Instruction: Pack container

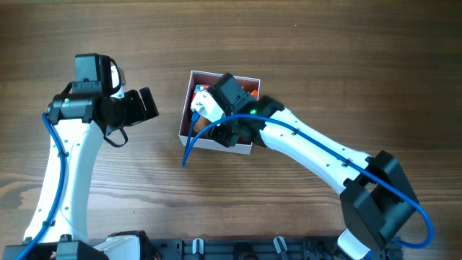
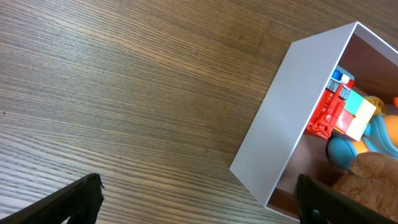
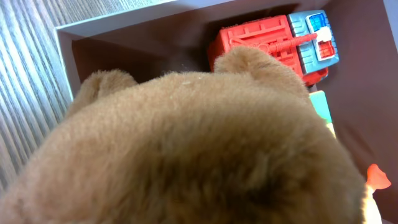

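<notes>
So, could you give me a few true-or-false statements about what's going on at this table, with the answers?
1. The container sits on a wooden table. True.
2. The container is empty. False: it holds a red toy truck, a brown plush toy and other small toys.
3. The left gripper is holding a toy. False: it is open, holds nothing and is beside the container, not touching it.
4. The right arm reaches over the container. True.
</notes>
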Available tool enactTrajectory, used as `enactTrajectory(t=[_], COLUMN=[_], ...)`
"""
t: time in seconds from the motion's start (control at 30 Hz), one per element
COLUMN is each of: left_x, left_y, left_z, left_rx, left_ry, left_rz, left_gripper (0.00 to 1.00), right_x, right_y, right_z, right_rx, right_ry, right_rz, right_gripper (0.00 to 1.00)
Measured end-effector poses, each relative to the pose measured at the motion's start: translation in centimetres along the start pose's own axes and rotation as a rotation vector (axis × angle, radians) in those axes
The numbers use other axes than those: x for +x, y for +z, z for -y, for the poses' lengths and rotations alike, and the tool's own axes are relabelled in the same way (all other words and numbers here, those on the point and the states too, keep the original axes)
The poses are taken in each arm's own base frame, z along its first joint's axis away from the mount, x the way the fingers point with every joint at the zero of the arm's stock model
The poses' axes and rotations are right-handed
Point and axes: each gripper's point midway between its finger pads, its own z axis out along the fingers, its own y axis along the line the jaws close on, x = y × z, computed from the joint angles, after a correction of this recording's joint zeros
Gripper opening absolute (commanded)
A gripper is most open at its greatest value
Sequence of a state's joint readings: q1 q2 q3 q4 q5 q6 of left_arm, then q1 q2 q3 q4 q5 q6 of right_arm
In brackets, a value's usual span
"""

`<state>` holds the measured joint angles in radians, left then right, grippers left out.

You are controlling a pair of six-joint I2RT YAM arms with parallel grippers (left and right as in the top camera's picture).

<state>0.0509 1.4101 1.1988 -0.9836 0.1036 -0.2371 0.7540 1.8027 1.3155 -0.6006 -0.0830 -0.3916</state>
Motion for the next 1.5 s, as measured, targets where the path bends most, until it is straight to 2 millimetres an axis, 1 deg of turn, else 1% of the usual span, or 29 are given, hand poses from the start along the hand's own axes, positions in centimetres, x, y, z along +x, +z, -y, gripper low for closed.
enactTrajectory(t=[0.43,0.47,0.5,0.53,0.7,0.8,0.87,0.9,0.93,0.97,1.0,1.07,1.1,1.17,1.2,1.23,1.27,1.3,1.33,1.37,1.4,1.43,1.47,1.5], left_x=[0.0,0.0,0.0,0.0,0.0,0.0,0.0,0.0,0.0,0.0,0.0,0.0,0.0,0.0,0.0,0.0,0.0,0.0,0.0,0.0,-0.1,-0.4,-0.6,-1.0], left_y=[0.0,0.0,0.0,0.0,0.0,0.0,0.0,0.0,0.0,0.0,0.0,0.0,0.0,0.0,0.0,0.0,0.0,0.0,0.0,0.0,0.0,0.0,0.0,0.1], left_z=[0.0,0.0,0.0,0.0,0.0,0.0,0.0,0.0,0.0,0.0,0.0,0.0,0.0,0.0,0.0,0.0,0.0,0.0,0.0,0.0,0.1,0.3,0.6,1.3], left_rx=[0.0,0.0,0.0,0.0,0.0,0.0,0.0,0.0,0.0,0.0,0.0,0.0,0.0,0.0,0.0,0.0,0.0,0.0,0.0,0.0,0.002,0.008,0.013,0.025], left_ry=[0.0,0.0,0.0,0.0,0.0,0.0,0.0,0.0,0.0,0.0,0.0,0.0,0.0,0.0,0.0,0.0,0.0,0.0,0.0,0.01,0.023,0.051,0.084,0.14], left_rz=[0.0,0.0,0.0,0.0,0.0,0.0,0.0,0.0,0.0,0.0,0.0,0.0,0.0,0.0,0.0,0.0,0.0,0.0,0.0,0.001,0.005,0.018,0.029,0.051], left_gripper=[1.0,1.0,1.0,1.0,1.0,1.0,1.0,1.0,1.0,1.0,1.0,1.0,1.0,1.0,1.0,1.0,1.0,1.0,1.0,1.0,1.0,1.0,1.0,1.0], right_x=[0.1,0.1,0.1,0.1,0.0,0.0,0.0,0.0,0.0,0.1,0.1,0.1,-0.2,-1.2,-2.1,-2.8,-3.3,-3.3,-2.7,-1.5,0.2,2.7,4.7,6.9], right_y=[0.0,0.0,0.0,0.0,0.0,0.0,0.0,0.0,0.0,0.0,0.0,-0.1,-0.5,-2.2,-4.0,-6.2,-9.1,-12.3,-15.0,-17.3,-19.5,-21.2,-22.1,-22.6], right_z=[0.0,0.0,0.0,0.0,0.0,0.0,0.0,0.0,0.0,0.0,0.0,0.0,0.3,1.4,2.5,3.7,5.1,6.9,8.6,10.3,12.2,14.1,15.5,16.8], right_rx=[-0.002,-0.002,-0.002,-0.002,0.0,0.0,0.0,0.0,0.0,-0.001,-0.001,0.0,0.019,0.084,0.145,0.206,0.269,0.334,0.386,0.433,0.486,0.53,0.562,0.58], right_ry=[0.001,0.001,0.001,0.0,0.0,0.0,0.0,0.0,0.001,-0.001,0.0,0.007,0.026,0.084,0.139,0.194,0.264,0.357,0.45,0.551,0.659,0.797,0.885,0.983], right_rz=[-0.004,-0.004,-0.004,-0.004,-0.001,-0.001,-0.001,-0.001,-0.002,-0.004,-0.004,-0.003,0.009,0.054,0.098,0.148,0.211,0.274,0.321,0.355,0.38,0.381,0.379,0.366], right_gripper=[0.72,0.74,0.84,0.86,0.87,0.86,0.82,0.72,0.57,0.38,0.33,0.31,0.29,0.28,0.28,0.29,0.35,0.39,0.42,0.54,0.69,0.84,0.94,0.98])
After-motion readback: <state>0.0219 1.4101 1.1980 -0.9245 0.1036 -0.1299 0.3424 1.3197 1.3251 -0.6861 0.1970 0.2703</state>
